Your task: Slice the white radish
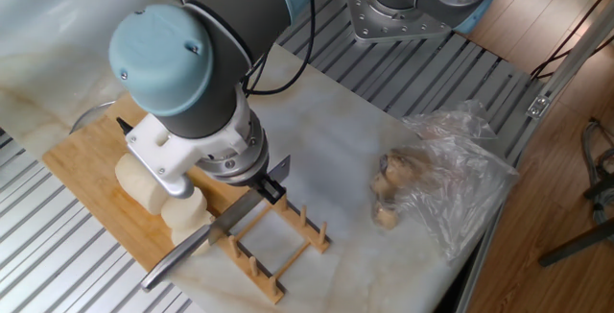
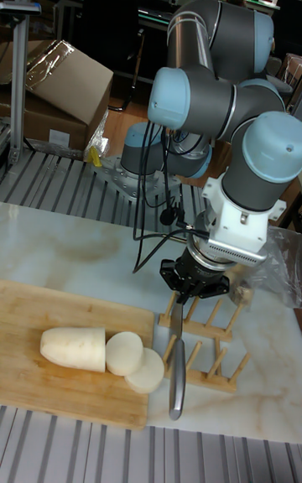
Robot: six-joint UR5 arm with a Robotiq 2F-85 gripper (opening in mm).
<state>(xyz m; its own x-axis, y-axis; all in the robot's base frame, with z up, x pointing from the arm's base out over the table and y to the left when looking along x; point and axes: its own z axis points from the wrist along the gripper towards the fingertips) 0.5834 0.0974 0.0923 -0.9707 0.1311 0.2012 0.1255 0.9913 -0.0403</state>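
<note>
- The claw (image 2: 195, 280) is black and compact, mounted under a white wrist block and a grey arm with pale blue joint caps. It is closed on the tip end of a kitchen knife (image 2: 176, 357), which it holds roughly level, handle toward the near edge.
- The knife has a long, plain steel blade with a dull shine. In the tall fixed view it runs down past the right edge of the cutting board (image 2: 50, 382), just beside the cut radish discs. Whether the blade touches them cannot be told.
- In the fixed view the knife (image 1: 192, 246) slants from the claw (image 1: 271, 188) toward the near edge of the tabletop (image 1: 336, 150).
- The white radish (image 2: 74, 348) lies on its side on the board: a thick, smooth, creamy-white stub, rounded at its left end and cut flat at its right.
- Two round white discs (image 2: 134, 361) lean against that cut face, overlapping one another near the board's right edge.
- In the fixed view the white radish (image 1: 144, 183) is partly hidden under the wrist.
- The cutting board is light wood with a fine straight grain, rectangular and flat.
- A small wooden rack (image 2: 201, 349) of upright dowels on a slatted frame stands on the tabletop just right of the board, below the claw.
- The tabletop is pale marble-patterned stone with faint tan veins.
- A crumpled clear plastic bag (image 1: 451, 183) holding brownish lumps lies well apart at the far right.
</note>
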